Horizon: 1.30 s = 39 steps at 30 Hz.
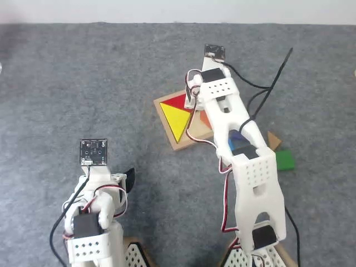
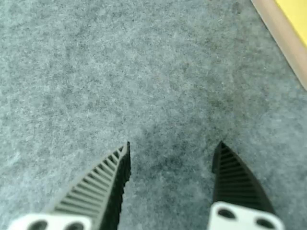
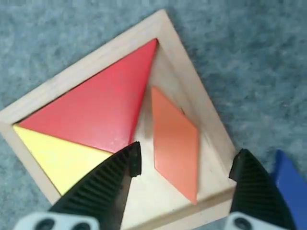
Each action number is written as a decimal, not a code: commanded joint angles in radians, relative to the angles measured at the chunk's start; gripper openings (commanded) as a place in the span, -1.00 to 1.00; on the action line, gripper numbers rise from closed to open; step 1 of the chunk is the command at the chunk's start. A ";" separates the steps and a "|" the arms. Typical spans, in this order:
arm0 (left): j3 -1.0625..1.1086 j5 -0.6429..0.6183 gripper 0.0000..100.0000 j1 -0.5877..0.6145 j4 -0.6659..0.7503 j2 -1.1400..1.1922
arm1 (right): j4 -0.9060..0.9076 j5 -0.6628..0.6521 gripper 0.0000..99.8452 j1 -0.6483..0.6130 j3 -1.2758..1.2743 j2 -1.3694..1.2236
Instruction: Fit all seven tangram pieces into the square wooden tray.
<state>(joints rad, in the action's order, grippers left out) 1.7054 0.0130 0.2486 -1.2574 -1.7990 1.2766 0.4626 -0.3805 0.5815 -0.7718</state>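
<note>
Arm outstretched, the right tool (image 3: 188, 148) hangs spread over the orange piece (image 3: 175, 143) in the tray (image 3: 81, 73); the left tool (image 2: 173, 143) gapes above the bench (image 2: 96, 72).

We see our left pincer (image 2: 174, 146) spread open above the grey desk (image 2: 96, 72); beyond it lie the tray (image 2: 285, 33) and a yellow piece (image 2: 297, 9).

Grey felt-like cloth surface (image 1: 83, 83), fuzzy and matt, pale bare-wood tray (image 3: 86, 72), smooth rim, red triangle (image 3: 100, 110), yellow triangle (image 3: 62, 160) and orange parallelogram (image 3: 175, 143) smooth, painted, faintly satin, right gripper (image 3: 188, 153) of black ribbed matt plastic
</note>
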 commanded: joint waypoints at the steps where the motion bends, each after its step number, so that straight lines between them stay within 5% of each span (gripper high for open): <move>1: -0.022 -0.008 -0.46 0.000 -0.005 -0.021 | -0.045 -0.048 -0.38 0.013 0.031 0.004; 9: -0.022 -0.008 -0.46 0.000 -0.005 -0.021 | -0.061 -0.075 -0.79 0.010 0.038 -0.022; 27: -0.022 -0.008 -0.46 0.000 -0.005 -0.021 | 0.048 -0.195 -0.52 -0.071 0.064 0.099; 39: -0.022 -0.008 -0.46 0.000 -0.005 -0.021 | 0.073 -0.130 -0.52 -0.088 0.064 0.001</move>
<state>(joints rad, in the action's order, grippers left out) 1.7054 0.0130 0.2486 -1.2574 -1.7990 1.3472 0.2938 -0.4956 0.6061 -0.7718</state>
